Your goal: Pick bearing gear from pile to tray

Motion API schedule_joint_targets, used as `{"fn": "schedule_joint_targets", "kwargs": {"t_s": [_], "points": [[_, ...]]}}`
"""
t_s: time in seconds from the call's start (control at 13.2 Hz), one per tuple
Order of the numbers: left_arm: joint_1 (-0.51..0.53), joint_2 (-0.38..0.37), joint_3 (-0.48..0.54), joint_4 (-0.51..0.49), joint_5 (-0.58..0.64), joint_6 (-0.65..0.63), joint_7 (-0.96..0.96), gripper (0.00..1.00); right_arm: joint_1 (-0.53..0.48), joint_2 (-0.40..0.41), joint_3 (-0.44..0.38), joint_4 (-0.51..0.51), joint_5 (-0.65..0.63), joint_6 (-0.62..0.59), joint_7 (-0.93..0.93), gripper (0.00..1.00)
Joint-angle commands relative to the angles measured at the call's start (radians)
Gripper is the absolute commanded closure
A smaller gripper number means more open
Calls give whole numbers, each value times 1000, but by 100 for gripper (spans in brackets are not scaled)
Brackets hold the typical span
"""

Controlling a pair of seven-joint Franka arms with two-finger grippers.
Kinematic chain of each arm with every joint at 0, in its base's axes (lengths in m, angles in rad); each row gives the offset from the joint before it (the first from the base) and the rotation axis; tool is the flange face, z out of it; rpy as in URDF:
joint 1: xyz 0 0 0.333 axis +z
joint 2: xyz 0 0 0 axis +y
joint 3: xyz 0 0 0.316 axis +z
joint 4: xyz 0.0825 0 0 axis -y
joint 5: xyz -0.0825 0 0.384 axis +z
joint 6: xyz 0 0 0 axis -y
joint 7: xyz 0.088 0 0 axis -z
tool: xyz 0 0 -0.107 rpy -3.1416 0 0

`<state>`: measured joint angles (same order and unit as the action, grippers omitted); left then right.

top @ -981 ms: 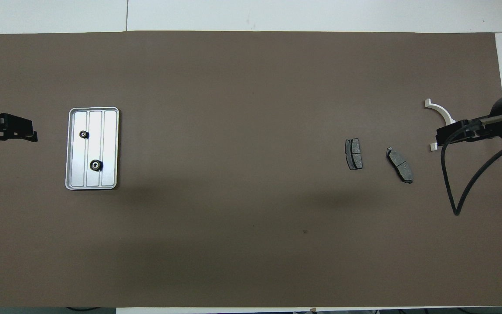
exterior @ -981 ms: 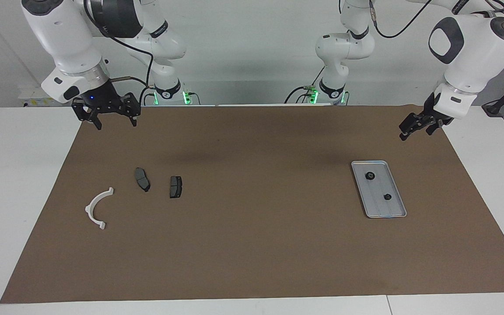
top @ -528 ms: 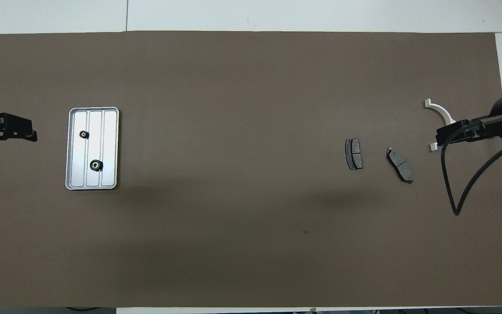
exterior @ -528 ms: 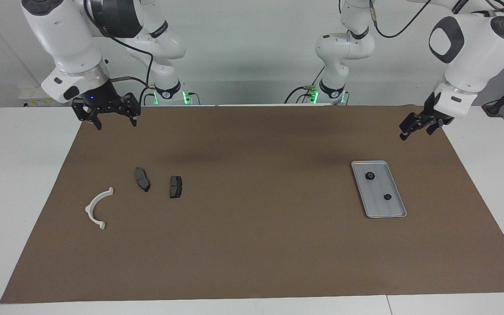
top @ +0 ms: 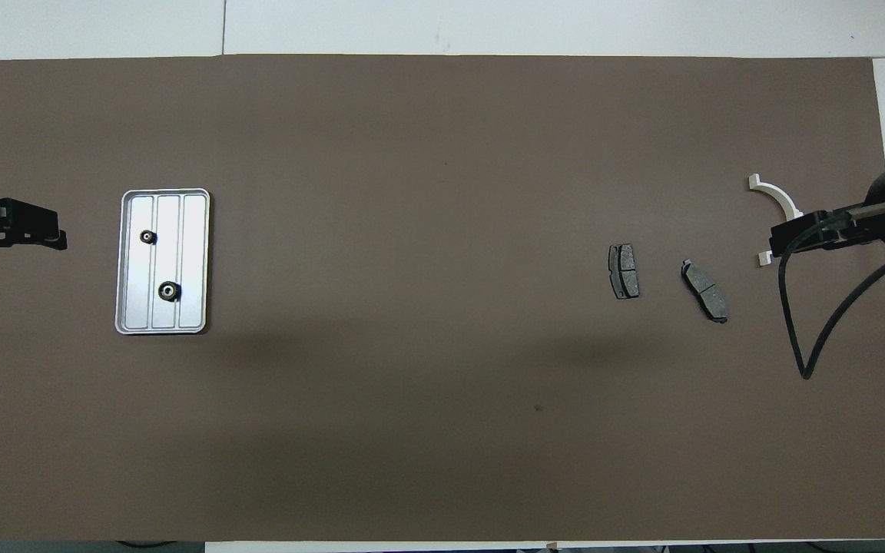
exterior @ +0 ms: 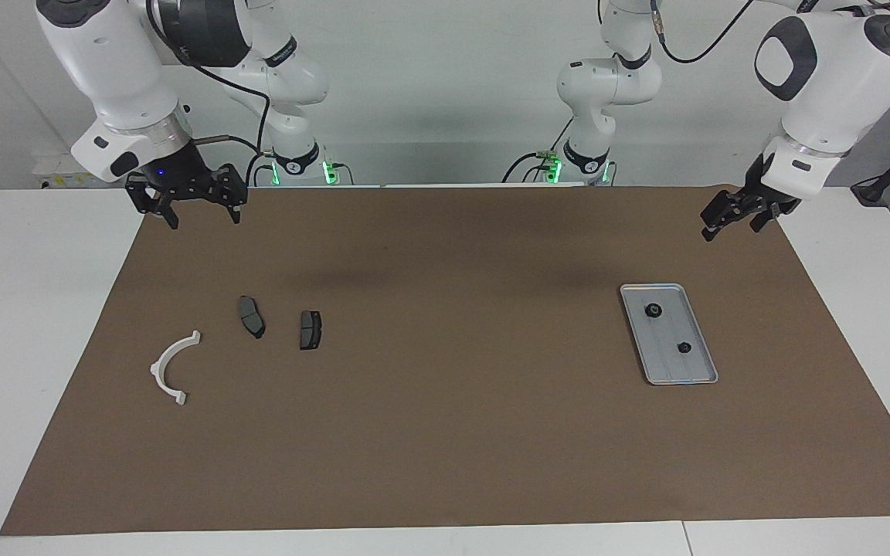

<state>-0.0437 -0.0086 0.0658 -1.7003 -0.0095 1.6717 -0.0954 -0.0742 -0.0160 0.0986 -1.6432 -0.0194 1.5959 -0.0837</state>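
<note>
Tray (exterior: 704, 369): shown at right of centre in the facing view, lying flat on the brown mat (exterior: 445, 432); two small black round pieces, taken to be the bearing gears (exterior: 653, 310) (exterior: 684, 347), are seen resting inside it, well apart.

Pile (exterior: 252, 316): shown at left of centre in the facing view; only two dark plates (exterior: 310, 330) and a white half-ring bracket (exterior: 172, 366) are seen, each apart from the others. No round piece is visible among them.

Right gripper (exterior: 186, 212): held in the air at upper left of the facing view, over the mat's edge; fingers spread, nothing carried.

Left gripper (exterior: 737, 218): held in the air at upper right of the facing view, over the mat's corner; fingers spread, nothing carried.

Stage: the transfer is judged complete or nearly so.

Risk: a further pick from the pile would likely take a plate or the bracket by mistake, since no gear is left there. A low pass over the tray could knock it and roll the gears out.
</note>
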Motion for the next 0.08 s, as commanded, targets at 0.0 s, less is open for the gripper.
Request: {"fn": "schedule_joint_targets", "kwargs": {"t_s": [0.0], "points": [[16, -8, -21, 10, 11, -27, 3, 0, -7, -16, 6, -17, 19, 18, 12, 0]]}}
